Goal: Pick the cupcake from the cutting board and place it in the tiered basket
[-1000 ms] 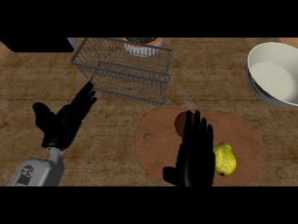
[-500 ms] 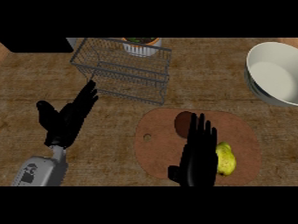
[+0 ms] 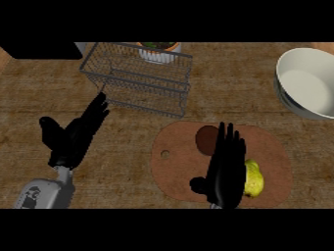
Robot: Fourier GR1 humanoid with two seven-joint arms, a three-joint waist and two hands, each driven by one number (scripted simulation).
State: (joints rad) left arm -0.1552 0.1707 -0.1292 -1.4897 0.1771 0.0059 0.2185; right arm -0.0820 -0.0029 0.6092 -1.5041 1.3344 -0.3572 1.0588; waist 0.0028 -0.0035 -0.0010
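The right hand (image 3: 226,169) hovers over the cutting board (image 3: 177,162), fingers straight and apart; the cupcake (image 3: 206,138) sits just left of them. Best move left before curling round it, avoiding the yellow fruit (image 3: 253,177).

The left hand (image 3: 72,139) shows at about eight o'clock in the head view, its fingers straight and held together, pointing toward one o'clock, with the thumb spread out toward ten o'clock. Its grey forearm (image 3: 45,192) comes up from the lower edge at seven o'clock. The right hand (image 3: 225,171) sits at about five o'clock, flat, fingers straight and pointing to twelve o'clock, thumb out toward nine o'clock. Neither hand holds anything.
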